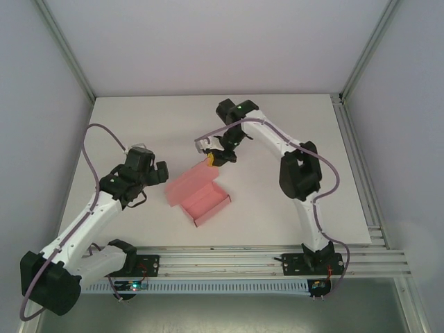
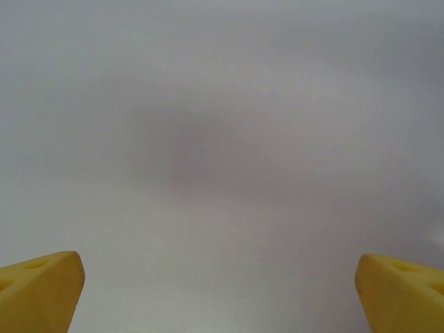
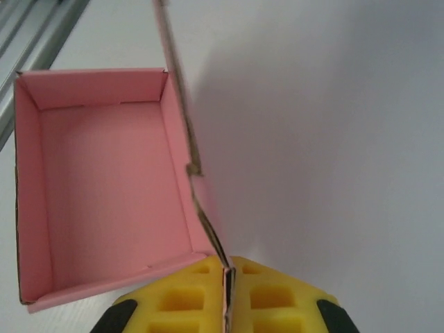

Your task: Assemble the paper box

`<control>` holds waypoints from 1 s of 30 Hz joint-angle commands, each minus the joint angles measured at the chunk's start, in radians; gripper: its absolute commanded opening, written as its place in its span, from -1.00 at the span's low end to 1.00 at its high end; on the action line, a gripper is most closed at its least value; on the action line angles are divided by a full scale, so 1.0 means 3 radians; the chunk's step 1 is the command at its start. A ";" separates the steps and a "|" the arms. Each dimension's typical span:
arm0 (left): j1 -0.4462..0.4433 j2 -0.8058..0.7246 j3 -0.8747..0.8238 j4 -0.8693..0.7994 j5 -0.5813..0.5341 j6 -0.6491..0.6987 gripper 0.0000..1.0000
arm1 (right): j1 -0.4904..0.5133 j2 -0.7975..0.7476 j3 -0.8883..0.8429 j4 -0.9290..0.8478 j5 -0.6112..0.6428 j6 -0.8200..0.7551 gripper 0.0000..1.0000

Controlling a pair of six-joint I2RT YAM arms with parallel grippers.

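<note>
**Left arm** [image 1: 90,215]: reaches in from the near left corner of the white table [image 1: 291,125].

**Left gripper** [image 1: 151,170]: stands left of the box and apart from it. In its wrist view the yellow fingers [image 2: 38,291] sit at the two lower corners, spread wide with bare tabletop between them. Holds nothing.

**Paper box** [image 1: 201,198]: pink card, near the middle of the table, slightly toward the near edge. The low rectangular tray has its walls folded up and is open at the top. A lid flap [image 3: 182,125] rises from the far long wall, seen edge-on from the right wrist.

**Right gripper** [image 1: 210,160]: at the far end of the box. Its yellow fingers [image 3: 173,305] are closed on the edge of the lid flap, with the card pinched between them.

**Right arm** [image 1: 298,173]: bends in from the near right.
</note>
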 commanded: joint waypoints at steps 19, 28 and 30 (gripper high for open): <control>0.0047 0.0141 -0.0082 0.1100 0.1441 0.1172 1.00 | -0.0022 -0.2322 -0.3494 0.3913 0.1883 0.3819 -1.00; 0.0093 0.0866 0.0485 0.0947 0.1667 0.2204 1.00 | -0.0256 -0.2189 -0.3307 0.3570 0.0722 0.3005 -1.00; 0.0170 0.1035 0.0599 0.0849 0.1811 0.2335 0.92 | -0.0277 -0.2112 -0.3187 0.3392 0.0608 0.2766 -1.00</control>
